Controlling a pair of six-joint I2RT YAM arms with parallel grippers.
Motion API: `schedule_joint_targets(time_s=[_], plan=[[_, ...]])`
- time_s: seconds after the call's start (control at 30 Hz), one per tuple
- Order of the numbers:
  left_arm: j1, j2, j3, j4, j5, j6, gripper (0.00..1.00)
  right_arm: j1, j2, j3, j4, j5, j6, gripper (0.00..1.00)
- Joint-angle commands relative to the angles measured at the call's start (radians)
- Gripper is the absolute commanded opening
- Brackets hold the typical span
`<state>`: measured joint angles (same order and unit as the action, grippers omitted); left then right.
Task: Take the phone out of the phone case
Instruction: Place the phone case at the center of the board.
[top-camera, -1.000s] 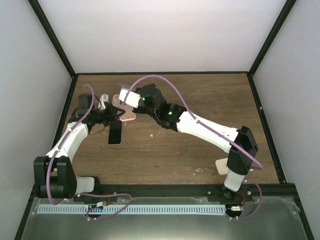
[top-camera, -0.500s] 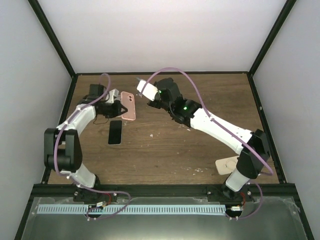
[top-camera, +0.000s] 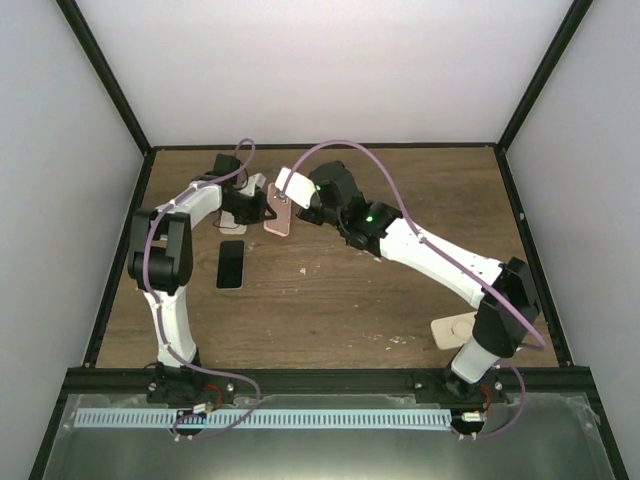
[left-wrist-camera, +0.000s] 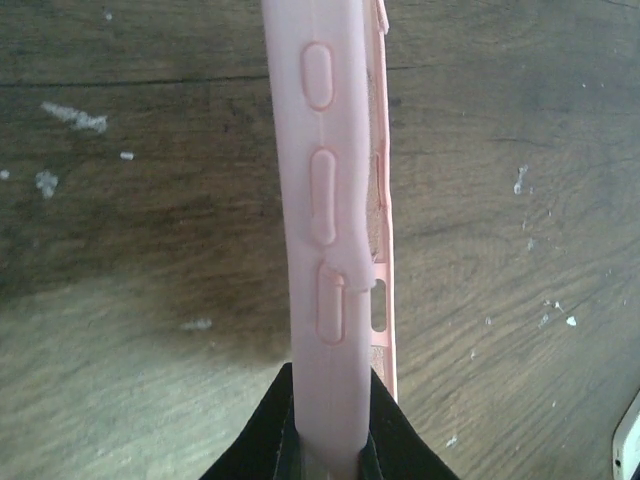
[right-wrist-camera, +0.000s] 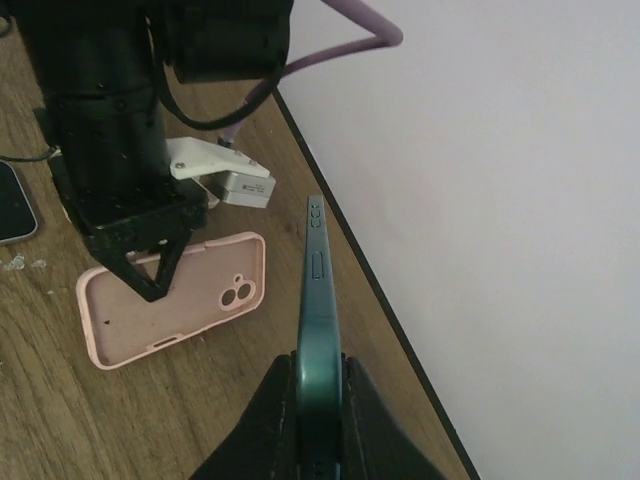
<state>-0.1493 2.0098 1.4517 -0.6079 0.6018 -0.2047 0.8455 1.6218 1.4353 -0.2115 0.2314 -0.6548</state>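
Observation:
The pink phone case (top-camera: 279, 218) is empty, its camera hole showing in the right wrist view (right-wrist-camera: 170, 300). My left gripper (top-camera: 255, 208) is shut on one edge of it; in the left wrist view the case (left-wrist-camera: 320, 200) stands edge-on between the jaws of the left gripper (left-wrist-camera: 330, 400), just over the wood. My right gripper (top-camera: 305, 200) is shut on the dark teal phone (right-wrist-camera: 320, 300), held edge-on above the table, beside and right of the case. The right gripper's camera mount looks pale from above (top-camera: 293, 183). The right gripper (right-wrist-camera: 320, 375) clamps one end of the phone.
A second, black phone (top-camera: 230, 264) lies flat on the wooden table (top-camera: 400, 200), nearer than the case; its corner shows in the right wrist view (right-wrist-camera: 10, 205). A tan block (top-camera: 455, 330) sits near the right arm's base. Black frame rails and white walls close the table's back and sides.
The two grippers have come apart, the phone in the right and the empty case in the left. The left arm has since carried the case rightward, close to the right gripper.

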Motion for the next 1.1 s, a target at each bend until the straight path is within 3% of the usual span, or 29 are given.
schedule_joint_targets(time_s=[0.0, 0.13, 0.4, 0.5, 0.6, 0.67, 0.7, 0.87, 1.07], plan=[[-0.012, 0.058, 0.079, -0.033, 0.034, 0.000, 0.02, 0.000, -0.024, 0.029, 0.035, -0.007, 0.021, 0.01], [-0.019, 0.104, 0.117, -0.037, 0.003, -0.018, 0.08, 0.000, -0.022, 0.032, 0.032, -0.007, 0.022, 0.01], [-0.026, 0.133, 0.127, -0.042, -0.127, -0.046, 0.39, 0.000, -0.019, 0.028, 0.033, -0.004, 0.017, 0.01], [-0.027, 0.121, 0.121, -0.047, -0.137, -0.049, 0.45, 0.000, -0.017, 0.026, 0.035, -0.006, 0.015, 0.01], [-0.026, 0.079, 0.103, -0.036, -0.160, -0.052, 0.68, -0.001, -0.015, 0.025, 0.038, -0.002, 0.009, 0.01], [-0.024, 0.047, 0.087, -0.028, -0.181, -0.060, 0.92, 0.000, -0.012, 0.024, 0.044, 0.001, 0.001, 0.01], [-0.021, 0.030, 0.080, -0.024, -0.186, -0.064, 0.97, 0.000, -0.011, 0.022, 0.046, 0.003, -0.003, 0.01], [0.017, -0.042, 0.053, -0.017, -0.161, -0.101, 1.00, 0.000, 0.006, 0.019, 0.085, 0.032, -0.049, 0.01], [0.107, -0.169, -0.021, 0.046, -0.024, -0.179, 1.00, 0.022, 0.005, -0.080, 0.279, 0.122, -0.211, 0.01]])
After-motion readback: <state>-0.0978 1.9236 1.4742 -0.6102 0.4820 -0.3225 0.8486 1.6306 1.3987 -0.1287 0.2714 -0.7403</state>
